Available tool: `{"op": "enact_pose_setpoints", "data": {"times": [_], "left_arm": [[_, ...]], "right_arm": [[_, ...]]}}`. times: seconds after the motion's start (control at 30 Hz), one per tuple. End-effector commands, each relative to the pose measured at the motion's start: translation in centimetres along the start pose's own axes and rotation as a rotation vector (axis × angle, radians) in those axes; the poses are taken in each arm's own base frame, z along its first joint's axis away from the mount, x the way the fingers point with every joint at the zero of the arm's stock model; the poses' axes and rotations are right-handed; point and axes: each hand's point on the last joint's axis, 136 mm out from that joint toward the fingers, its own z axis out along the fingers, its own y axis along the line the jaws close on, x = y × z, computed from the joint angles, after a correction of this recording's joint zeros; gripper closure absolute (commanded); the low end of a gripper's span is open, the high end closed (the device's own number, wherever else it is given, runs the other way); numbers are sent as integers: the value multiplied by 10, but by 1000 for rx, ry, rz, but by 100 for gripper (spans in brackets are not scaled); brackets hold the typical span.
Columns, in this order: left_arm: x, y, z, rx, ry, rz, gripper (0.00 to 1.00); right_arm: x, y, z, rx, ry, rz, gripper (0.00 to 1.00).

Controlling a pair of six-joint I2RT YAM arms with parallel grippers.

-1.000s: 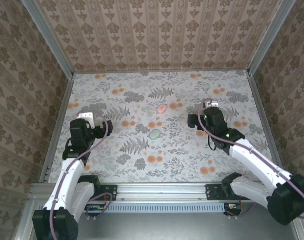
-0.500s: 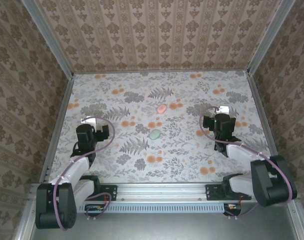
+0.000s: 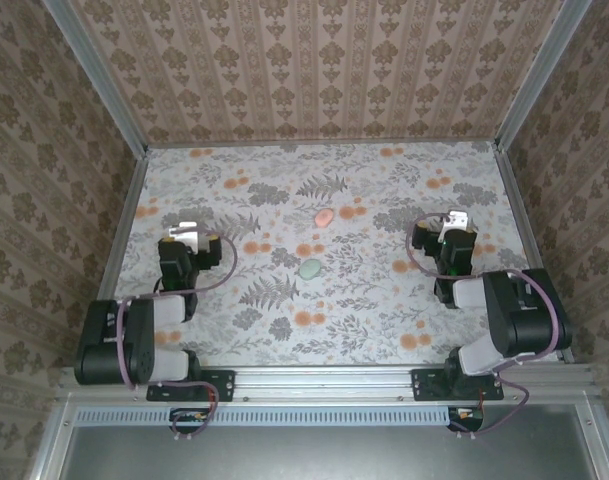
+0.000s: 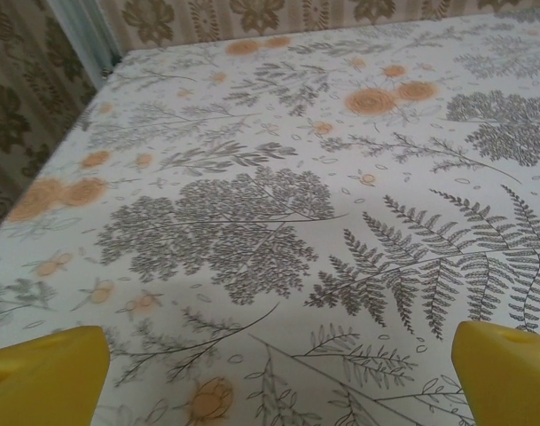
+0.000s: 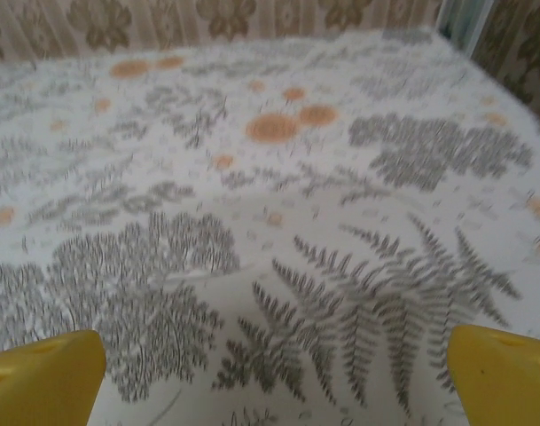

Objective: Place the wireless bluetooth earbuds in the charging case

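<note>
Charging cases, a pink case (image 3: 324,217) farther and a green case (image 3: 310,268) nearer, lie mid-surface (image 3: 384,320), well apart from the left tool (image 3: 190,231) and right tool (image 3: 452,220), both spread wide and empty; whether the earbuds sit inside cannot be told.

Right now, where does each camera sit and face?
Top external: above and behind the arms, looking down at the floral table, pink case and green case; left arm and right arm show.
Left wrist: low over the table, facing the back wall; open left fingers show.
Right wrist: same, open right fingers.
Shared: the floral table.
</note>
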Motion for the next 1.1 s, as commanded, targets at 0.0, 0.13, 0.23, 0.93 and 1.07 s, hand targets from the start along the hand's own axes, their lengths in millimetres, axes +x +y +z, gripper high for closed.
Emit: {"op": "enact_pose_setpoints", "data": {"times": [0.0,0.13,0.23,0.93,1.07], "left_arm": [[-27,-5,10,36,-98,27,0],[-18,-7,25,42,-65,36,0],[-18,-6,34,43,-9,29,0],[-17,-3,34,27,-1,21,0],[-17,-3,34,28,-2,22,0]], "right_arm": [[-23,12,5,-57,-58,13,0],[-25,16,7,-57,-52,-3,0],[-24,16,6,-58,-52,-4,0],[-23,23,9,-75,-37,-31,0],[-24,23,7,-77,-43,-30,0]]}}
